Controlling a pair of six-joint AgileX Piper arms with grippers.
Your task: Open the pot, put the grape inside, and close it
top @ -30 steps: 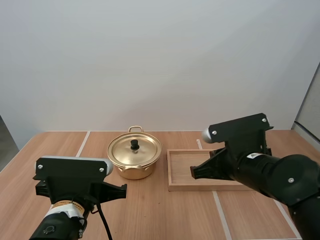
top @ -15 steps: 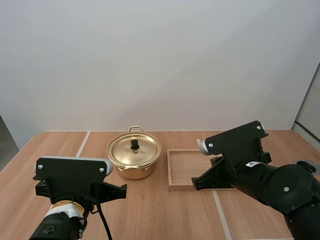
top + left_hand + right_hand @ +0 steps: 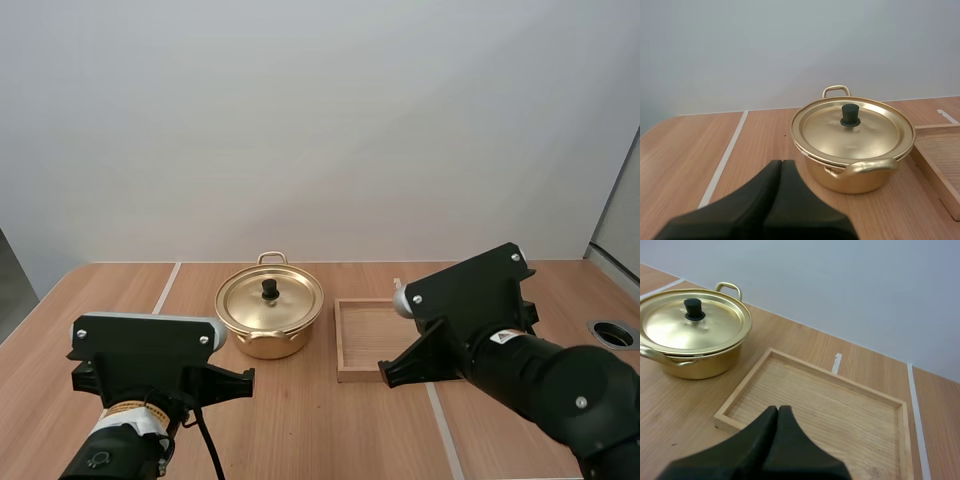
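A gold pot (image 3: pixel 268 318) stands at the middle of the table with its lid (image 3: pixel 854 130) on, a black knob (image 3: pixel 850 115) at the lid's centre. My left gripper (image 3: pixel 781 165) is shut on nothing, its fingers together as one dark wedge, short of the pot (image 3: pixel 854 150) on its near left side. My right gripper (image 3: pixel 778 411) is also shut on nothing, held over the near edge of the wooden tray (image 3: pixel 815 400), with the pot (image 3: pixel 692 337) off to its left.
The wooden tray (image 3: pixel 352 340) lies just right of the pot and holds nothing. Pale lines (image 3: pixel 165 288) run across the wooden tabletop. A round hole (image 3: pixel 611 333) sits in the table at the far right.
My right arm has drawn back toward the near side and slightly left, covering more of the tray and uncovering the hole at the right. The left arm and the pot have stayed put.
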